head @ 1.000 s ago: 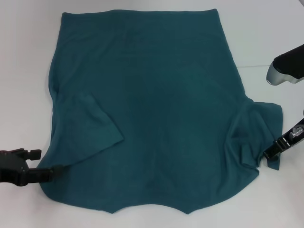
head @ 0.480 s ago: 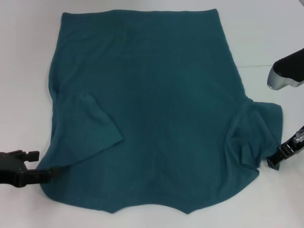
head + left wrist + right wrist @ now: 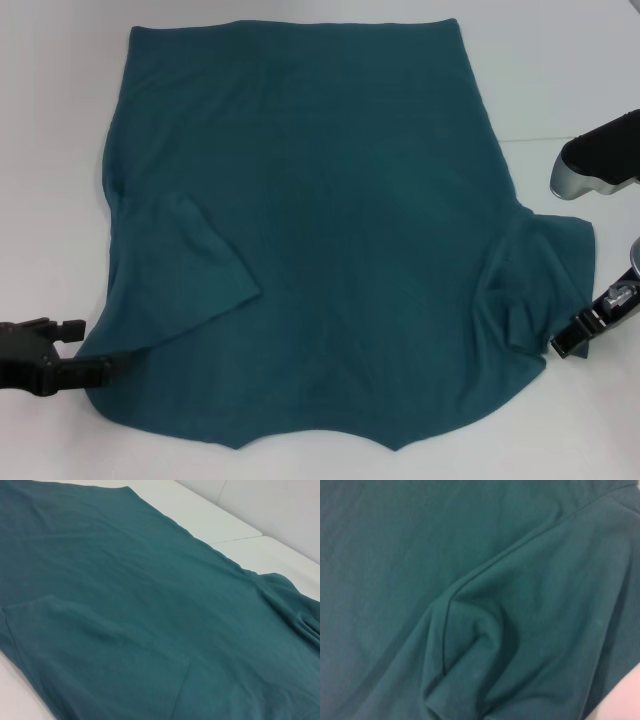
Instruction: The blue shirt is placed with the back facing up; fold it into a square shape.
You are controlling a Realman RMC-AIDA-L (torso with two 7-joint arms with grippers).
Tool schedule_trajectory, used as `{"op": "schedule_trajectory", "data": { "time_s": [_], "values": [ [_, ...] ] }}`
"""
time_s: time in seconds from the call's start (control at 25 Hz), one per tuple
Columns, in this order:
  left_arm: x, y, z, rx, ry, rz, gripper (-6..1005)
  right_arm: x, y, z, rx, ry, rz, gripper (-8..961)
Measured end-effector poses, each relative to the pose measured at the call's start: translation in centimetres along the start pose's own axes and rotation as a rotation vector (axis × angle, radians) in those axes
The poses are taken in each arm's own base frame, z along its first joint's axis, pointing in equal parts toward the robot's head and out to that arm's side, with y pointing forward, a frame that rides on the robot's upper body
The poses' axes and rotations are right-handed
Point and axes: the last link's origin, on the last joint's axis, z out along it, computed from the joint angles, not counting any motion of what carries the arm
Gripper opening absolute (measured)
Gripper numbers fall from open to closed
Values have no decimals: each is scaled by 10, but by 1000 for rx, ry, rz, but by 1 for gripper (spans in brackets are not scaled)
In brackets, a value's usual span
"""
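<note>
The blue shirt [image 3: 330,230] lies spread on the white table [image 3: 50,150], plain side up, collar edge toward me. Its left sleeve [image 3: 185,270] is folded inward onto the body. Its right sleeve [image 3: 545,270] lies rumpled at the right edge. My left gripper [image 3: 112,364] is held above the shirt's near left corner. My right gripper [image 3: 562,343] is at the lower tip of the right sleeve. The left wrist view shows the shirt [image 3: 150,605] stretching away across the table. Only creased shirt cloth [image 3: 470,605] fills the right wrist view.
A grey and black part of my right arm [image 3: 590,165] hangs over the table to the right of the shirt. A table seam [image 3: 530,140] runs off to the right. Bare white surface surrounds the shirt on both sides.
My right gripper has moved down and inward toward the shirt, and the sleeve's loose lower flap has not moved. The left gripper has hardly moved.
</note>
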Motion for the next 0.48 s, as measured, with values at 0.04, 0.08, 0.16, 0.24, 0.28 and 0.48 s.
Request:
{"op": "schedule_trajectory", "data": {
  "time_s": [0.04, 0.08, 0.16, 0.24, 0.28, 0.48],
  "values": [
    [0, 0, 0, 0, 0, 0, 934, -1, 0, 0, 1, -4, 0, 840],
    [0, 0, 0, -1, 0, -1, 934, -1, 1, 1, 1, -7, 1, 833],
    [0, 0, 0, -1, 0, -2, 934, -1, 2, 3, 2, -12, 0, 820],
    [0, 0, 0, 0, -1, -3, 934, -2, 2, 5, 6, -21, -4, 806],
    [-1, 0, 0, 0, -1, -4, 933, -2, 3, 6, 7, -25, -5, 799],
    [-1, 1, 0, -4, -1, -8, 933, -3, 3, 7, 8, -35, 3, 733]
  ]
}}
